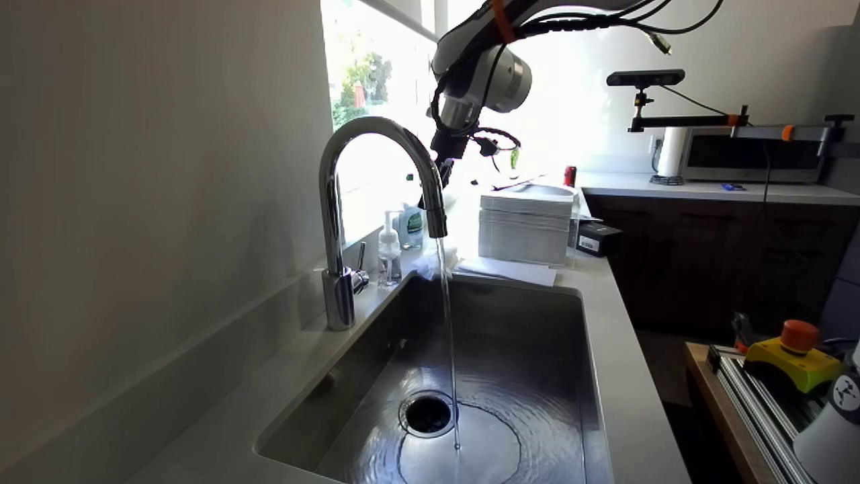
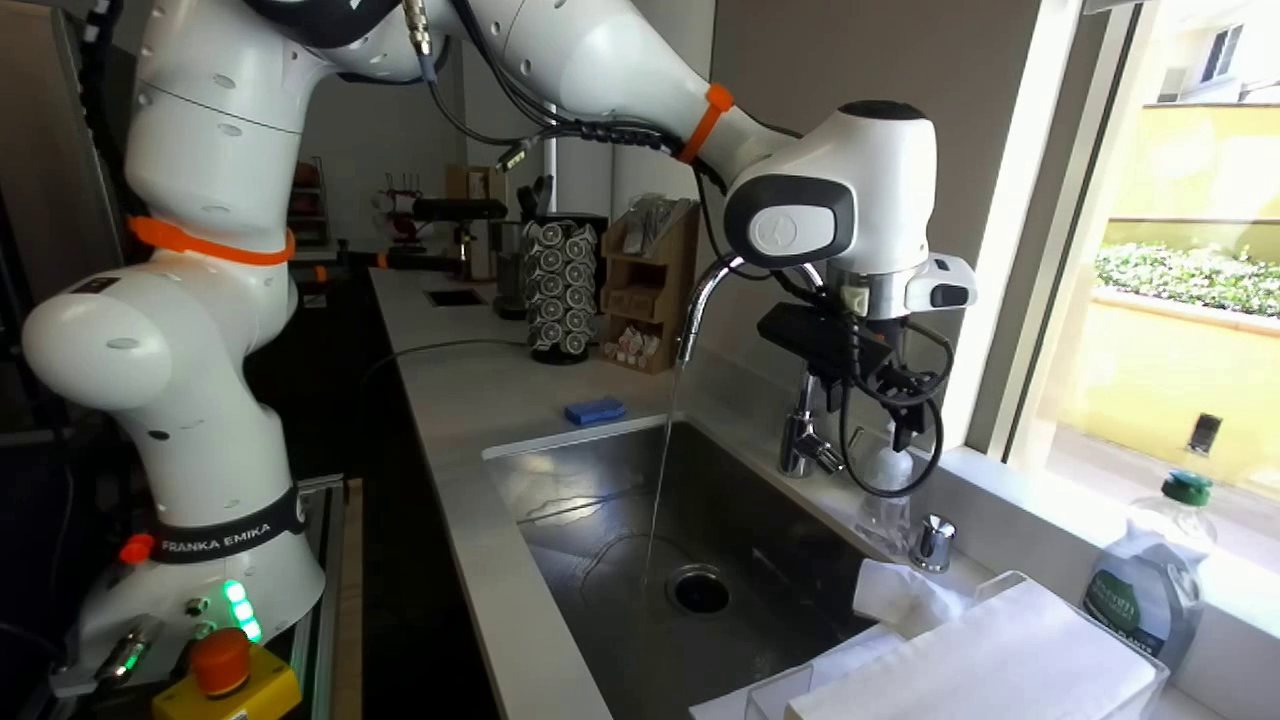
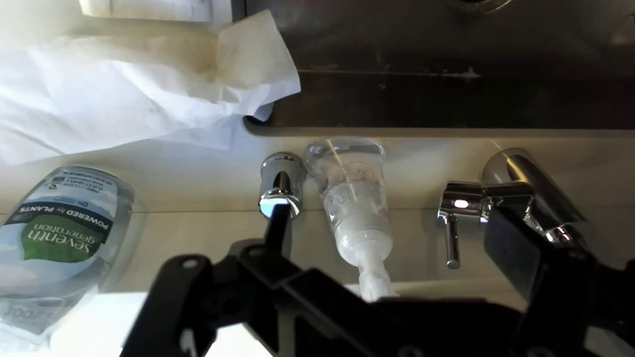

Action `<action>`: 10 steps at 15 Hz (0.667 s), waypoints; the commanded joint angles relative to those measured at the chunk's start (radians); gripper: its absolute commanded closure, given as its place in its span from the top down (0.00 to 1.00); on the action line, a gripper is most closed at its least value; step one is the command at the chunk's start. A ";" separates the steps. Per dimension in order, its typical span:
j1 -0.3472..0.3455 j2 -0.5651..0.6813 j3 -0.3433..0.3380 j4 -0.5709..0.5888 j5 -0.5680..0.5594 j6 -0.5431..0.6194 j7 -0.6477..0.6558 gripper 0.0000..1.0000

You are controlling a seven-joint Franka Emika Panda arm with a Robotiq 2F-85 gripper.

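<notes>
Gripper (image 3: 397, 225) points down at the window (image 2: 1150, 400) side of the sink (image 2: 650, 640). From my wrist view its 2 fingers (image 3: 513, 253) stand wide apart, and I see nothing held between them. Nearest item: the clear pump bottle (image 3: 354, 198), upright on the counter (image 3: 208, 183) strip between sink and window. It shows in the gap between the 2 fingers, its sides clear of both; the tip of its white pump passes behind the dark gripper body, so I cannot tell whether anything touches there. A chrome cap (image 3: 282, 181) stands just beside the bottle; the tap lever (image 3: 452, 238) is on the other side. Past the cap sits a larger bottle (image 3: 64, 228) with a green leaf label. A crumpled white sheet (image 3: 124, 109) lies at the sink corner. In both exterior views I see a thin water stream (image 1: 447, 323) drop from the faucet (image 1: 331, 222) near the drain (image 1: 428, 414). In an exterior view, also noted: a blue block (image 2: 595, 410) by the sink's opposite end.
</notes>
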 commanded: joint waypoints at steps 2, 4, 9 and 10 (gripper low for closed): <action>-0.045 0.064 0.057 0.070 0.035 0.029 -0.067 1.00; -0.056 0.085 0.075 0.092 0.045 0.041 -0.076 1.00; -0.071 0.132 0.111 0.138 0.056 0.060 -0.085 0.99; -0.073 0.139 0.116 0.146 0.054 0.060 -0.084 0.97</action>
